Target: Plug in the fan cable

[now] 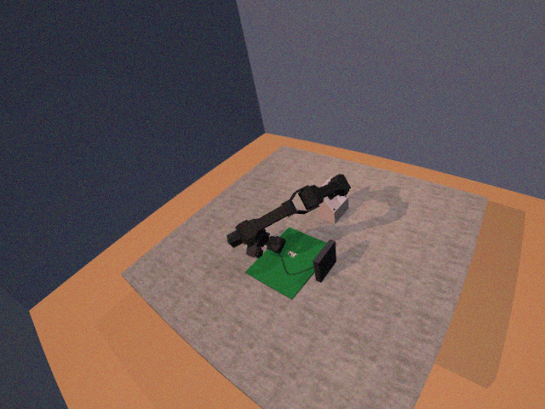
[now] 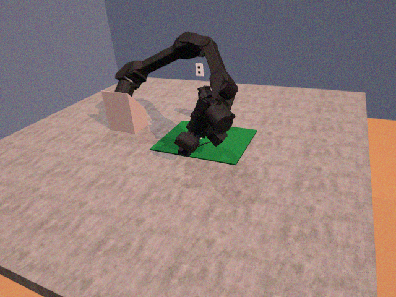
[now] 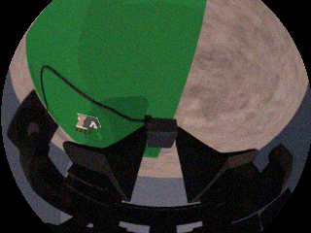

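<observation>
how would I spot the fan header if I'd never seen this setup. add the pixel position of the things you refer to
Find the flat green board (image 1: 303, 281) (image 2: 242, 140) (image 3: 146, 44) lying on the grey mottled surface. On it, look for the small whitish fan header (image 1: 292, 254) (image 3: 87, 121), beside the thin black cable (image 1: 290, 273) (image 3: 87, 97). Its pale colour and upright pins set it apart from the plain black plug (image 3: 161, 132) held in the gripper (image 3: 161, 128).
</observation>
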`<state>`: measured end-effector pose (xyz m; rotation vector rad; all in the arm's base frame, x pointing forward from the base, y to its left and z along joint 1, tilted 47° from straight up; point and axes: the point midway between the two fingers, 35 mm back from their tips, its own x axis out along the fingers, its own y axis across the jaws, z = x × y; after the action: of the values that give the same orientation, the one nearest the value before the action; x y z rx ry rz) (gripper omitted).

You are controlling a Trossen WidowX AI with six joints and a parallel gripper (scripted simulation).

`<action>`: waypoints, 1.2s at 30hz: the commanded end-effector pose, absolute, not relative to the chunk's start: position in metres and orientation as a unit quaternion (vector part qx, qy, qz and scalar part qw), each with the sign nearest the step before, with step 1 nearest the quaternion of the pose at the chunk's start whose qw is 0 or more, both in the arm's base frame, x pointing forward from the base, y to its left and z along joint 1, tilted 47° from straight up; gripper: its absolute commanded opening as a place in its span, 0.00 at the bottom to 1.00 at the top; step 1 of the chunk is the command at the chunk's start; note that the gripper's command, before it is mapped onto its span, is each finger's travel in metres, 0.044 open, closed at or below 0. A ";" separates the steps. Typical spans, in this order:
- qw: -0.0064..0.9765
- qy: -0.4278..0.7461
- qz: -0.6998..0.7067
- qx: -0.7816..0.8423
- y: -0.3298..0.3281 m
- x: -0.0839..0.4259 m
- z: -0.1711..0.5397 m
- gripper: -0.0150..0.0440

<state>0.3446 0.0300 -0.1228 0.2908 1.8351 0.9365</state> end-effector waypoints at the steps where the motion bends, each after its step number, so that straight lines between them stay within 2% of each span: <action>1: 0.507 0.760 0.388 0.120 0.024 0.346 -0.117 0.25; 27: 0.508 0.762 0.382 0.125 -0.031 0.350 -0.066 0.25; 36: 0.534 0.768 0.279 0.217 -0.029 0.346 -0.062 0.25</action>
<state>0.3459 -0.0264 -0.0675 0.4289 1.8476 0.7693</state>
